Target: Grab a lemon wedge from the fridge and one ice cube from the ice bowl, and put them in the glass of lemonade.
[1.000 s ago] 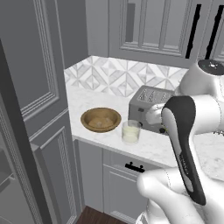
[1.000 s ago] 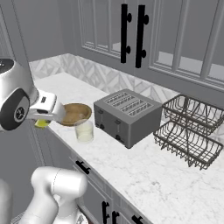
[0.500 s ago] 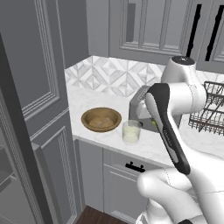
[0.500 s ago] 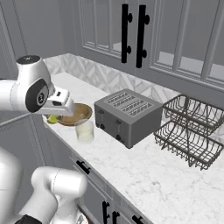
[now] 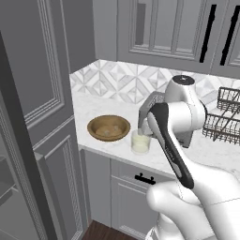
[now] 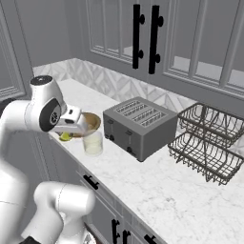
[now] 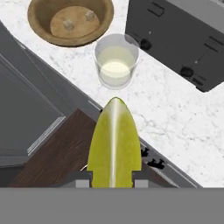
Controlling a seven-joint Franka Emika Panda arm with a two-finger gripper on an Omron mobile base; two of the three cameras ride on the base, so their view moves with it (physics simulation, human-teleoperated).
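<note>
Pinching the lemon wedge (image 7: 114,144), the jaws hang seemingly just off the marble counter (image 6: 157,181) below grey cabinets (image 6: 190,43).

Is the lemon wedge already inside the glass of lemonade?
No, in the hand view the lemon wedge sits between the fingertips of the hand, short of the glass of lemonade on the counter.

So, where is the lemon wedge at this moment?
In the hand view the lemon wedge sits clamped in the gripper, short of the glass of lemonade, which stands beside the ice bowl.
</note>
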